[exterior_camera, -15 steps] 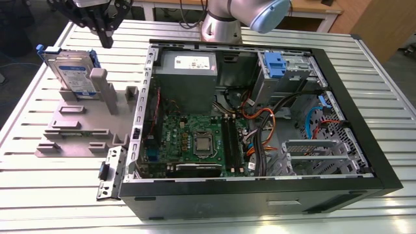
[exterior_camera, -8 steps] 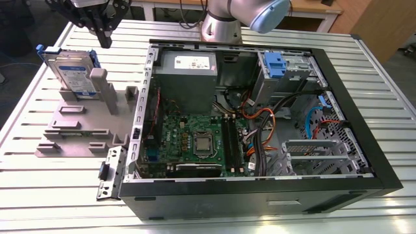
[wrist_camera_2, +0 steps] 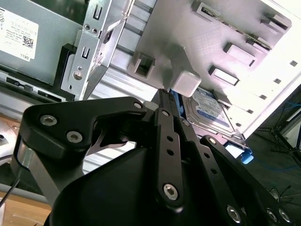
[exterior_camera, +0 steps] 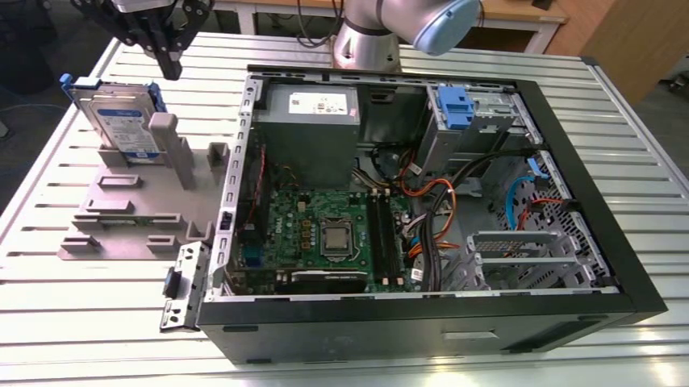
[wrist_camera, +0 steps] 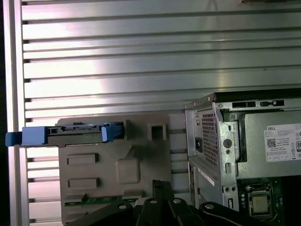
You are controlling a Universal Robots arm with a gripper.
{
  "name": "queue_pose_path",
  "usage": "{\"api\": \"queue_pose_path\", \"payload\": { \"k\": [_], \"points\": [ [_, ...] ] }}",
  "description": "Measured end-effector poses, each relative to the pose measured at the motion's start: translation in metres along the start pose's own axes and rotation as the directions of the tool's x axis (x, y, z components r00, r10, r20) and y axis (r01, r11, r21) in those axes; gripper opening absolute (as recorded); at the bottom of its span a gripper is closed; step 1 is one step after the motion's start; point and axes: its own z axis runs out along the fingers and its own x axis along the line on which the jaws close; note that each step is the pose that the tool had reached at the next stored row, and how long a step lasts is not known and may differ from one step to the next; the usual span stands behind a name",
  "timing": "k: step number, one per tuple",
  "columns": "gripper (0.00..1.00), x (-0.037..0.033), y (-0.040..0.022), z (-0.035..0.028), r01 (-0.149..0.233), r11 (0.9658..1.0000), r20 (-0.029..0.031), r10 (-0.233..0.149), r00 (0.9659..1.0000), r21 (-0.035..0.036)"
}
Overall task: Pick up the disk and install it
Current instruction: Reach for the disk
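Starting at the exterior view's left, the disk [exterior_camera: 116, 121] stands on its short edge in a far slot of the grey slotted stand [exterior_camera: 129, 218]. Its label faces out, and the blue carrier rail [exterior_camera: 71, 81] wraps its rim. I judge it is parked upright like this so that its top edge is free to be pinched from above. In the first wrist view I look straight down on that edge [wrist_camera: 75, 134], with the rail's blue tab sticking out past the stand.

My gripper [exterior_camera: 170, 68] hangs above the disk, a little toward the case and well clear of it. Its fingers are closed together with nothing between them, and the second wrist view shows them pressed side by side [wrist_camera_2: 164, 96]. So the disk has not been picked up.

The stand's tall post [exterior_camera: 161, 133] rises just beside the disk on the case side, and I think it limits how a grip could come in there.

Further right, the open computer case [exterior_camera: 431, 326] lies on its side on the slatted metal table [exterior_camera: 64, 322]. Inside it, the grey power supply [exterior_camera: 306, 121] sits at the far end and the green motherboard [exterior_camera: 323, 234] nearer. Right of these is a bay holding a blue rail [exterior_camera: 457, 109]. Orange and black cables [exterior_camera: 463, 193] sprawl beside the bay and could foul a descent. An empty metal drive cage [exterior_camera: 517, 258] sits at the near right.
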Motion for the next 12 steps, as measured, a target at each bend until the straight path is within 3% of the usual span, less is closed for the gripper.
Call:
{"api": "queue_pose_path", "payload": {
  "k": [12],
  "points": [
    [0.11,0.0066,0.0005,0.0009,0.000,1.0000,-0.0041,0.000,1.0000,0.0002]
  ]
}}
